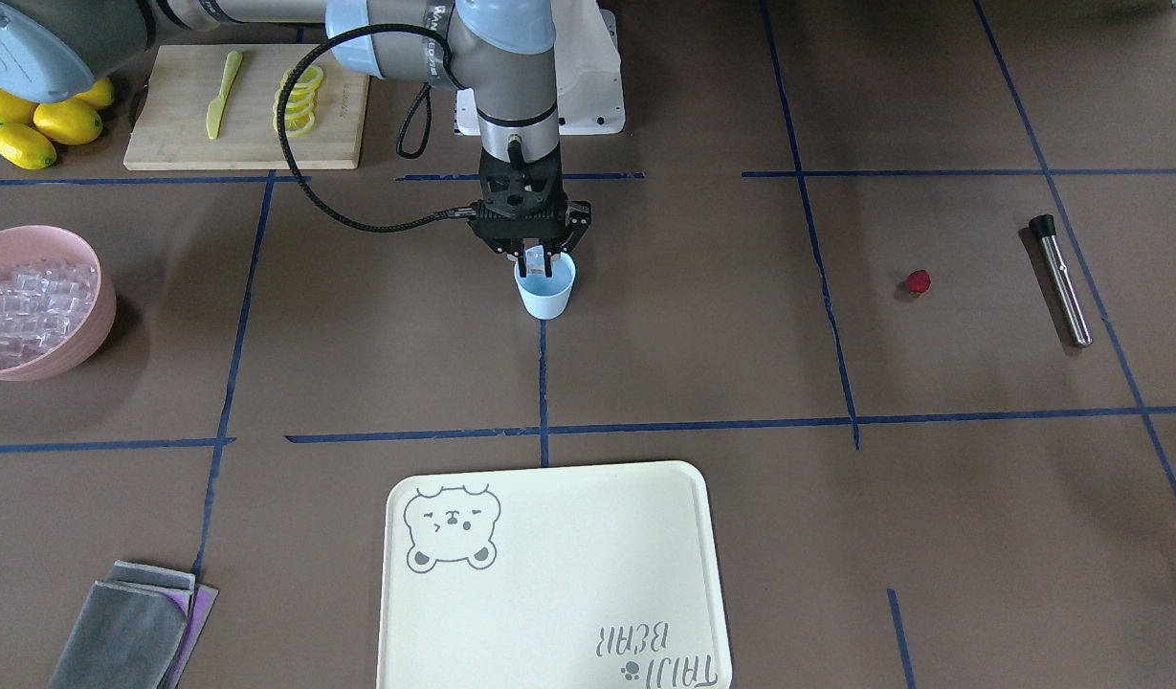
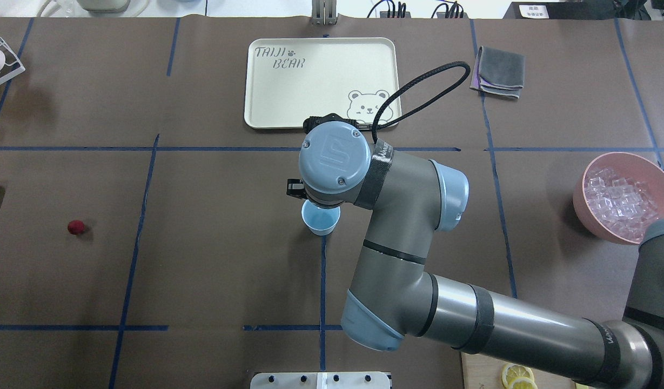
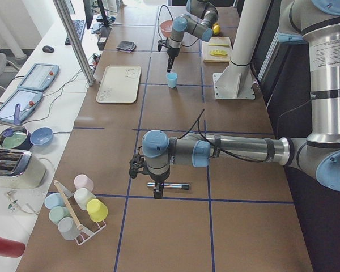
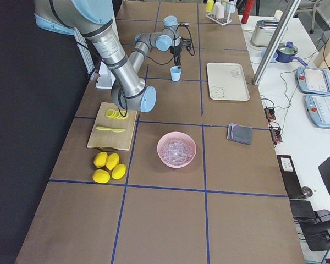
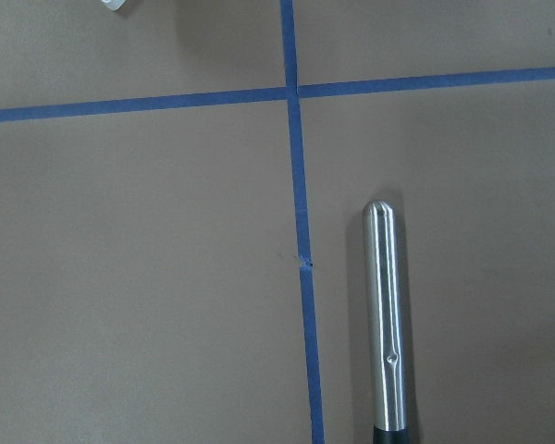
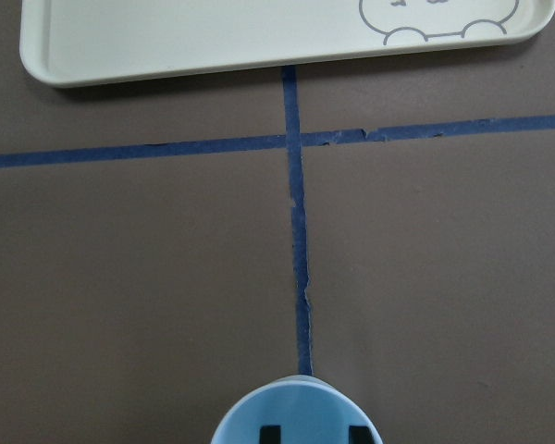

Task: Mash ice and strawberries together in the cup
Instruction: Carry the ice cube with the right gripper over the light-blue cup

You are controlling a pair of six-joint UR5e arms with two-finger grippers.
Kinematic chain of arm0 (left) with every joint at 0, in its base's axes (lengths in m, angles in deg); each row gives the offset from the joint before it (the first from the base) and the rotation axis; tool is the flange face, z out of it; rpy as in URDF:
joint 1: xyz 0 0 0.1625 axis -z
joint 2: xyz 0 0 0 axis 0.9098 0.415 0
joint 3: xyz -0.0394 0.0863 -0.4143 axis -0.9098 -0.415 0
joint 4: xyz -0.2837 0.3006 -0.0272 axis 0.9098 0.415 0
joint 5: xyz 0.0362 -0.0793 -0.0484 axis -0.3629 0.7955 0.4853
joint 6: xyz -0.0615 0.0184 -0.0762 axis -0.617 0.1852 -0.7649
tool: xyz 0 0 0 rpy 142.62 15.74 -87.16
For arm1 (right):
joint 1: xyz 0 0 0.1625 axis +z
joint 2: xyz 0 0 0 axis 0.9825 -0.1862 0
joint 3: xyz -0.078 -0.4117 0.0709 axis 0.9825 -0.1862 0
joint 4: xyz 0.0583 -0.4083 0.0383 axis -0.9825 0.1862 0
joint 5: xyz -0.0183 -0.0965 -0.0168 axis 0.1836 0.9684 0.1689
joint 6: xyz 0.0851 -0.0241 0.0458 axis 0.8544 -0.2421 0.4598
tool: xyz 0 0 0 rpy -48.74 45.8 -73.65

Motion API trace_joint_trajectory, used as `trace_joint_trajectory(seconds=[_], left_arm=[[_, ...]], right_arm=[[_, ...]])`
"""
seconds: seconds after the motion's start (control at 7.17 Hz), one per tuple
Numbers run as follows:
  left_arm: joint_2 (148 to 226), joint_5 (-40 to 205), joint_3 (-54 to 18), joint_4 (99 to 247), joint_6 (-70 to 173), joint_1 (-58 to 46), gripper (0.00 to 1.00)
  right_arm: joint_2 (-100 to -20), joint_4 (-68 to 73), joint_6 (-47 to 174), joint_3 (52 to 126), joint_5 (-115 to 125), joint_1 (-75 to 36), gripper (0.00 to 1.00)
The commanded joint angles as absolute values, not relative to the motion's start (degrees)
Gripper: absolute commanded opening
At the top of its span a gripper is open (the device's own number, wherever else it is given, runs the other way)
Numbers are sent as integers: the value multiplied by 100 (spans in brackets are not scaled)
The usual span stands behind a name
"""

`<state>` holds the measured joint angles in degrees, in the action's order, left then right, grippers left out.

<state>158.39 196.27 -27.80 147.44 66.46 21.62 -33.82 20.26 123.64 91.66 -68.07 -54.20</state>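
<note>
Over the cup (image 1: 545,292), my right jaws pinch a clear ice cube (image 1: 534,255) just above its mouth. The strawberry (image 1: 919,281) lies well apart on the tabletop (image 1: 702,364). How my left jaws stand, I cannot tell.

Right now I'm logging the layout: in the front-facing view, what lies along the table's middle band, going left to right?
Across that band: pink bowl holding ice → light blue cup → strawberry → metal rod with a black end.
</note>
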Motion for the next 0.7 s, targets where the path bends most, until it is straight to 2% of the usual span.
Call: trace_joint_trajectory(seconds=[0.0, 0.14, 0.56], left_arm=[[15832, 19628, -2776, 14735, 6646, 2162, 100], [15832, 19628, -2776, 14735, 6646, 2162, 100], [15823, 19628, -2776, 14735, 6646, 2162, 100]], right_arm=[[-3373, 2025, 12394, 9093, -6738, -5510, 48], [-3356, 2017, 12394, 9102, -6651, -5544, 98], [-3373, 2016, 12333, 9207, -6676, -5475, 99]])
